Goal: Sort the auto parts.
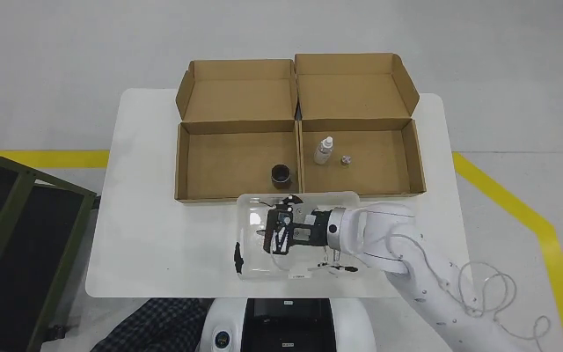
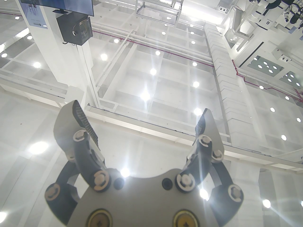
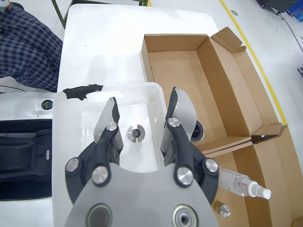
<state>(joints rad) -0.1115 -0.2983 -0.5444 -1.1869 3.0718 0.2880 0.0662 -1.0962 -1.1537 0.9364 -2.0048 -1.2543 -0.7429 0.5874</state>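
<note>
Right hand poised over the clear tray, fingers spread and holding nothing. The metal bushing lies flat on the tray floor directly between the two fingers, nearer the fingertips than the palm and apart from both pads. Just outside one finger, beyond the tray wall, a black ring rests in the near corner of a cardboard box; that finger hides part of it. Back toward the wrist on the same side, a second cardboard box holds a spray bottle and, near it, a small metal part. A strip of black tape clings to the tray rim ahead of the other finger. The tray wall stands between the hand and both boxes. Tray and boxes rest on the white bench. Left hand likewise released, fingers wide apart and empty, pointed at the ceiling.
</note>
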